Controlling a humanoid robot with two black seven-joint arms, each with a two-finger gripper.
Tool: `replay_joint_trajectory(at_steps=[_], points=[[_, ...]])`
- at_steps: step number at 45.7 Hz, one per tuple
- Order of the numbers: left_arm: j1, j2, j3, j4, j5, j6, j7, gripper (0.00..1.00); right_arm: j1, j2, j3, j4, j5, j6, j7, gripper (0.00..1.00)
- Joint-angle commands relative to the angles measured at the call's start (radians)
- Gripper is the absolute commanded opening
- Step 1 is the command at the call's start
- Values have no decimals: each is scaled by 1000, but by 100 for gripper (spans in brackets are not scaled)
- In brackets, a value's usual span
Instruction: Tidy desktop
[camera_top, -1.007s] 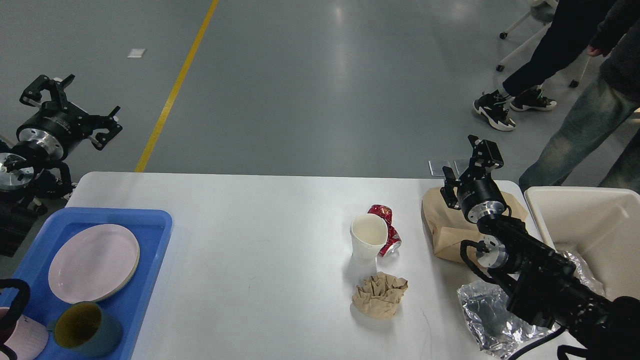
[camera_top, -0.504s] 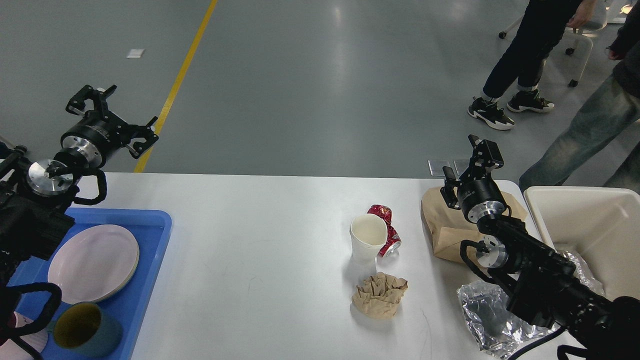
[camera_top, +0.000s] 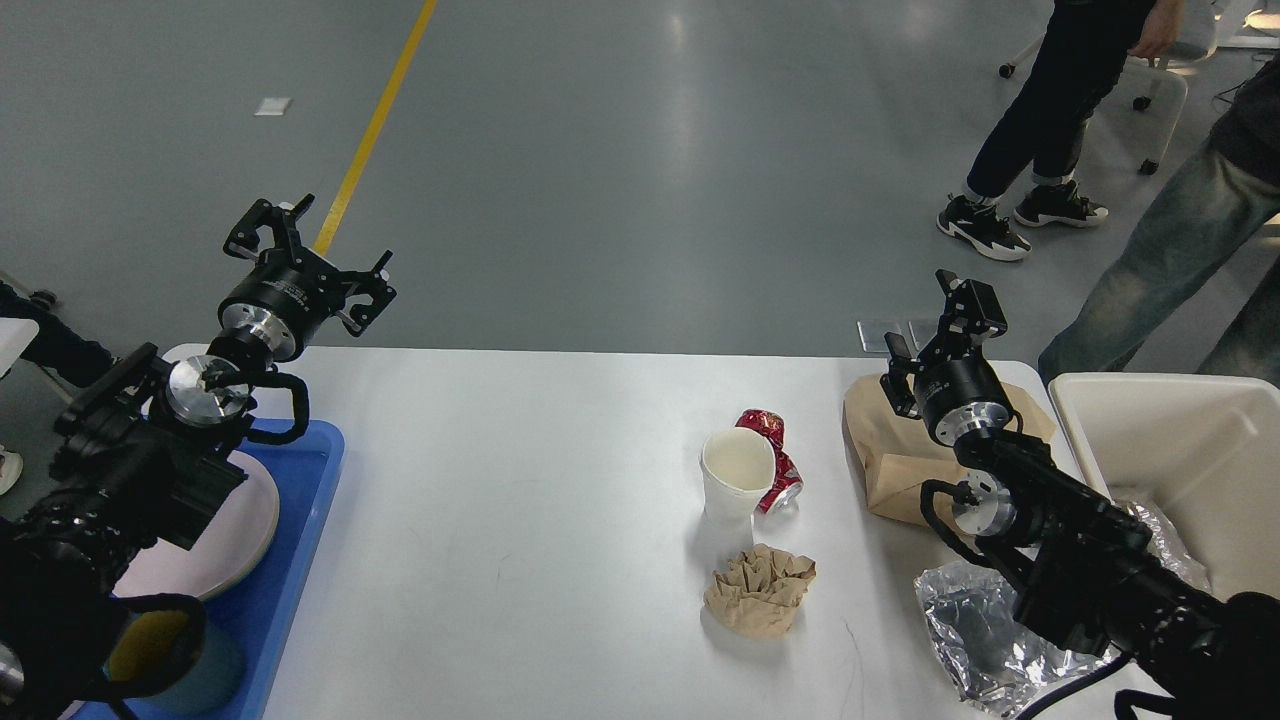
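The white desktop (camera_top: 520, 480) carries litter on its right half: a white paper cup (camera_top: 738, 482) standing upright, a crushed red can (camera_top: 775, 462) lying against it, a crumpled brown paper wad (camera_top: 760, 592), a brown paper bag (camera_top: 895, 455) and a sheet of crumpled foil (camera_top: 970, 630). My left gripper (camera_top: 312, 250) hangs open and empty above the table's back left corner, far from the litter. My right gripper (camera_top: 935, 328) is open and empty, raised over the back of the paper bag, and its arm covers part of the bag and foil.
A blue tray (camera_top: 310, 500) at front left holds a pink plate (camera_top: 240, 530) and a dark teal cup (camera_top: 185, 655), partly hidden by my left arm. A cream bin (camera_top: 1180, 450) stands off the right edge. Two people's legs (camera_top: 1040, 140) are on the floor behind.
My left arm has swung right and inward, from beside the table to above its back left corner and the tray. The right arm has not moved. The people behind have shifted.
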Motion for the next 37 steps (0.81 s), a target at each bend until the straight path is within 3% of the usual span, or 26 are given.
replay_joint_trajectory(at_steps=[1,11,28,32,37], points=[[35,-74,-7,9,10,12,-155,96,0,0,0,0,0,0,-1,100],[52,-110,1,11,15,15,-143,96,0,0,0,0,0,0,0,100],[129,-101,-13,11,8,-95,-163,96,0,0,0,0,0,0,0,100],[140,-103,-14,9,8,-118,-184,96,0,0,0,0,0,0,0,100],[150,-106,-13,9,5,-147,-241,96,0,0,0,0,0,0,0,100]])
